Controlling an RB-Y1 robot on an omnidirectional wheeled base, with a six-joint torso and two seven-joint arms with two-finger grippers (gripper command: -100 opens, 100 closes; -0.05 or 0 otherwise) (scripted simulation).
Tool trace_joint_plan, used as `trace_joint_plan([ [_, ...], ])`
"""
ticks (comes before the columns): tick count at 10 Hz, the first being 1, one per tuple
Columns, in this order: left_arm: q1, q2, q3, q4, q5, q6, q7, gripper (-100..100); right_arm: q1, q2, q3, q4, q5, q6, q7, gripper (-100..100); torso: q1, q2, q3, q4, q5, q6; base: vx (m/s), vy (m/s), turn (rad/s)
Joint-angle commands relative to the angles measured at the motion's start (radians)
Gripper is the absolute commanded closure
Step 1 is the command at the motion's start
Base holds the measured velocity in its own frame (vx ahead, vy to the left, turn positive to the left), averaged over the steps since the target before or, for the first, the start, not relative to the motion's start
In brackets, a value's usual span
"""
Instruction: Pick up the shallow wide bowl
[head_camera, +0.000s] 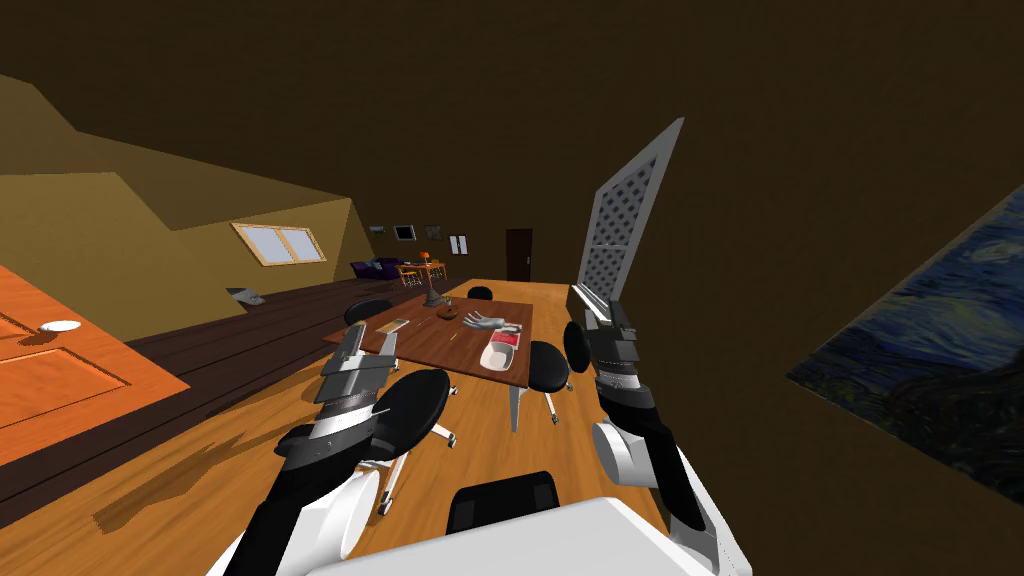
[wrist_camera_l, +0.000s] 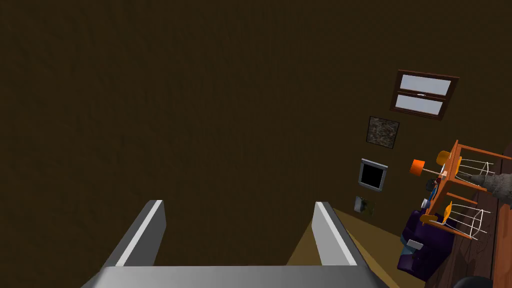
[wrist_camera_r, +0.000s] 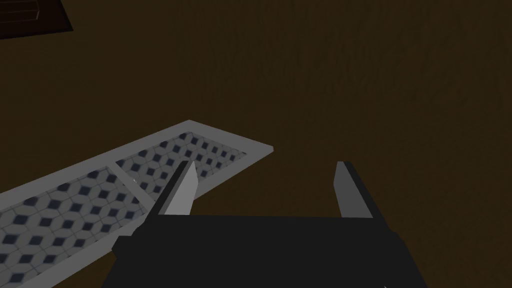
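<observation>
A brown table (head_camera: 440, 350) stands some way ahead of me. On it lies a pale grey model of a hand. Beside it sits the white shallow bowl, with something red behind it. My left gripper (head_camera: 352, 342) is raised short of the table's near left corner, and its fingers (wrist_camera_l: 150, 225) stand open and empty. My right gripper (head_camera: 611, 314) is held up to the right of the table, open with nothing between its fingers (wrist_camera_r: 185, 190).
Black swivel chairs ring the table; one (head_camera: 412, 402) stands between me and its near edge. A dark candlestick-like piece (head_camera: 432, 295) and a flat card (head_camera: 393, 326) also lie on the table. A grey lattice panel (head_camera: 625, 225) leans at the right. An orange door (head_camera: 60, 370) is at the left.
</observation>
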Motion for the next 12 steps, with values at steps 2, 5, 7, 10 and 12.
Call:
trace_joint_plan([
  [2, -0.013, 0.064, -0.006, 0.027, 0.008, 0.029, -0.006, -100, 0.0, 0.0, 0.0, 0.0, 0.0, 0.0, 0.0, 0, 0.0, 0.0, 0.0, 0.0, 0.0, 0.0, 0.01, -0.006, -0.035],
  [5, -0.042, 0.118, -0.018, 0.088, 0.026, 0.095, -0.019, -100, 0.0, 0.0, 0.0, 0.0, 0.0, 0.0, 0.0, 0, 0.0, -0.002, -0.001, 0.0, 0.0, 0.0, 0.022, -0.011, -0.049],
  [7, -0.061, 0.132, -0.027, 0.126, 0.038, 0.137, -0.027, -100, 0.0, 0.0, 0.0, 0.0, 0.0, 0.0, 0.0, 0, -0.001, -0.002, -0.001, -0.001, 0.0, 0.0, 0.031, -0.016, -0.061],
  [10, -0.093, 0.141, -0.04, 0.19, 0.057, 0.209, -0.041, -100, 0.0, 0.0, 0.0, 0.0, 0.0, 0.0, 0.0, 0, 0.0, -0.002, -0.001, -0.001, 0.0, 0.0, 0.027, -0.008, -0.063],
  [12, -0.116, 0.145, -0.05, 0.236, 0.071, 0.261, -0.051, -100, 0.0, 0.0, 0.0, 0.0, 0.0, 0.0, 0.0, 0, -0.001, -0.002, -0.001, -0.001, 0.0, 0.0, 0.031, -0.015, -0.068],
])
